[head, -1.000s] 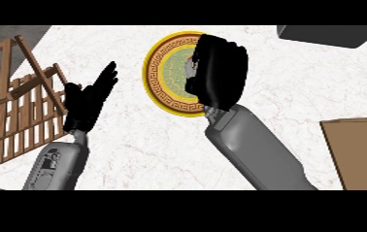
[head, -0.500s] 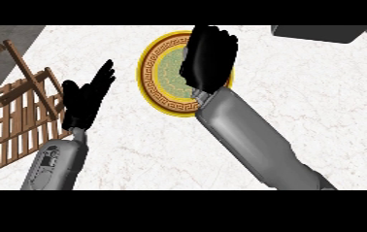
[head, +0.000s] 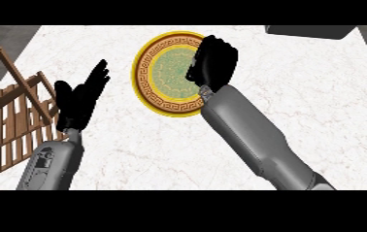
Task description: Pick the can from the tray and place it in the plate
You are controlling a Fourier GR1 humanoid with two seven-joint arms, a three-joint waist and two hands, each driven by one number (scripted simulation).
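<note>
Beneath our right hand (head: 213,63), curled fingers hiding presumably the can, plate (head: 159,75) awaits delivery; left hand (head: 80,97) rests spread beside tray (head: 22,122).

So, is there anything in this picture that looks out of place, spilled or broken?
Nothing looks spilled or broken. The plate lies flat on the counter, and the wooden tray sits at the left edge. The right hand is curled over the plate; no can is visible.
</note>
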